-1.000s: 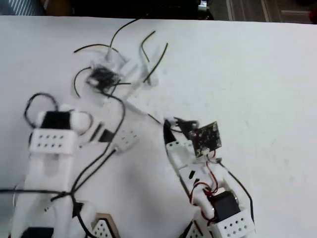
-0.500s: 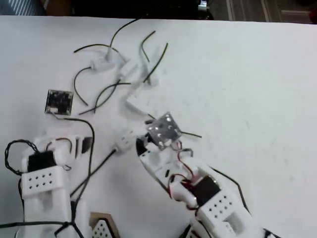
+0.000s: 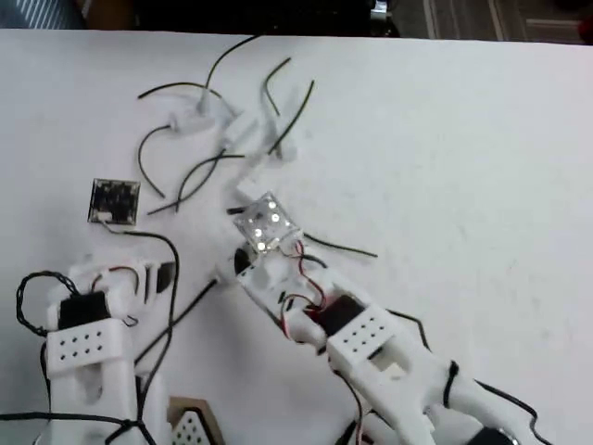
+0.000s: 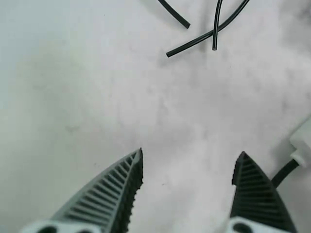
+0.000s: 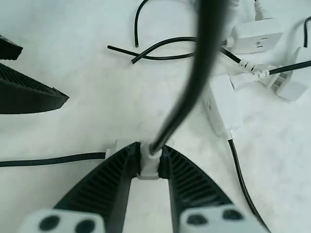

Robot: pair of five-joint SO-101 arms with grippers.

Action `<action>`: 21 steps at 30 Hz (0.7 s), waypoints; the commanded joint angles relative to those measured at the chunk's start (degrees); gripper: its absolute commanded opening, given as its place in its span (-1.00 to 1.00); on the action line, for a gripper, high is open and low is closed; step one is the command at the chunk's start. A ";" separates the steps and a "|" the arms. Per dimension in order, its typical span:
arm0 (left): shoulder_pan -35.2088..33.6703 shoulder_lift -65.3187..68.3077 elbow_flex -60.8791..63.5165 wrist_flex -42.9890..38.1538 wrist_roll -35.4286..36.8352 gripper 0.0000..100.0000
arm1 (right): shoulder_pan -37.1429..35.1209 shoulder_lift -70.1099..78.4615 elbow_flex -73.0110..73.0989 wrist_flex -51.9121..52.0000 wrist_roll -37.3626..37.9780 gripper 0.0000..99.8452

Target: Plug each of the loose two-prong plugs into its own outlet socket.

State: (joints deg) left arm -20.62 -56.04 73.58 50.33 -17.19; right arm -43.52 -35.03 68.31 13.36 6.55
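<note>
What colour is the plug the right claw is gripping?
White plug, black cord; right wrist view.

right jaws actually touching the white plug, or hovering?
Touching. Right wrist view: the right gripper jaws pinch the white plug from both sides, no gap.

White plug [image 5: 148, 163] — black cord [image 5: 195, 73]

A white, black-corded plug [image 5: 148, 167] sits mid-table, pinched by the right gripper [image 5: 150, 148]; white outlet sockets [image 5: 256, 35] cluster just beyond.
</note>
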 commanded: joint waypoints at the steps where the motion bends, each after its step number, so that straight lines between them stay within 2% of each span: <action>1: -0.66 -1.10 -0.09 -0.88 0.44 -0.41 | 1.19 5.23 -2.73 -6.02 2.55 -0.96; 7: -0.66 -1.01 -0.09 -0.79 0.44 -0.41 | 4.26 12.00 -2.73 -12.88 2.81 -0.96; 21: -0.66 -1.01 0.00 -0.79 0.44 -0.41 | 2.77 17.63 -3.78 -13.05 2.73 -0.96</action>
State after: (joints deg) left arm -20.62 -56.04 73.58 50.33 -17.19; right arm -40.70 -18.68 66.81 1.23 8.84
